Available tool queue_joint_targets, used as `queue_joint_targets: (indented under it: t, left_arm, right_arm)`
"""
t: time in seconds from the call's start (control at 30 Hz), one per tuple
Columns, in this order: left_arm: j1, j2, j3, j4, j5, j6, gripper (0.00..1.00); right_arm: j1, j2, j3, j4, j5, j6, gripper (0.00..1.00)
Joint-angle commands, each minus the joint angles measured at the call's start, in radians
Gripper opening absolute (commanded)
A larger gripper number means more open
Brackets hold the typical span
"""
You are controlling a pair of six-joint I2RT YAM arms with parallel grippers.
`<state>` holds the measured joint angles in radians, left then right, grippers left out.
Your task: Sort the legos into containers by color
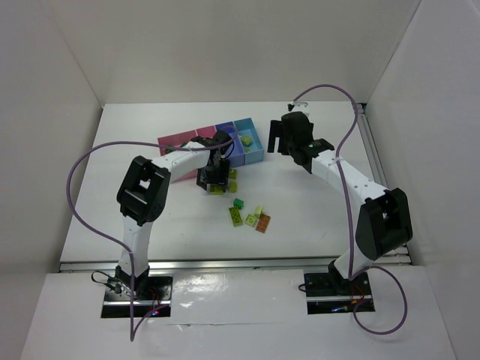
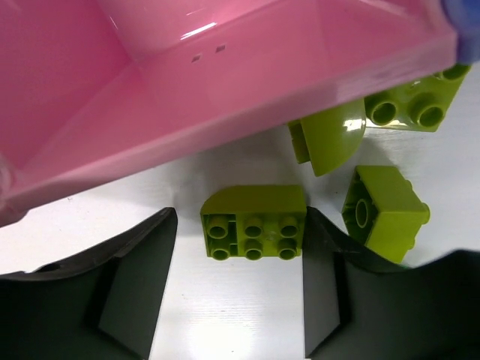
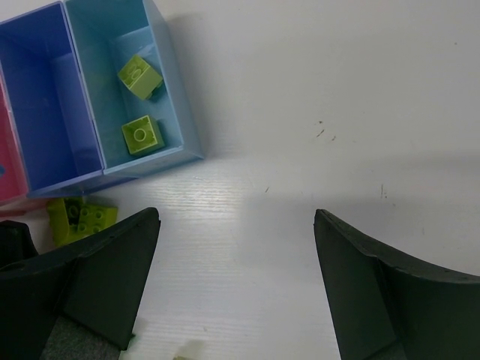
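Left wrist: left jaws open astride yellow-green studded plastic brick on white tabletop, pink plastic bin at 12 o'clock. Right wrist alone: right jaws wide open, empty; two similar bricks inside light blue bin at 11 o'clock.

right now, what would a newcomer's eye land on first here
Probably the left gripper, down at the table with its open jaws on either side of a yellow-green six-stud plastic brick, just in front of the glossy pink plastic bin. Next, the light blue plastic bin at the right end of the row, which holds two yellow-green bricks.
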<state>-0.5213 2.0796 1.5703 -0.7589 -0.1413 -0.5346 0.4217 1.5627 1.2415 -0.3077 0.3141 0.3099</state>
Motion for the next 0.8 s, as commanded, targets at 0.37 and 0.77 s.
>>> queue_joint_targets:
  t: [0.37,0.77]
  left_arm:
    - [0.004,-0.076,0.072,-0.059,-0.029,0.005,0.42]
    - [0.09,0.086,0.478,-0.174,-0.078,0.005,0.42]
  right_arm:
    - [-0.001,-0.009,0.102,-0.059,-0.027,0.024,0.9]
    - [0.009,-0.049,0.122,-0.107,-0.075,0.034,0.9]
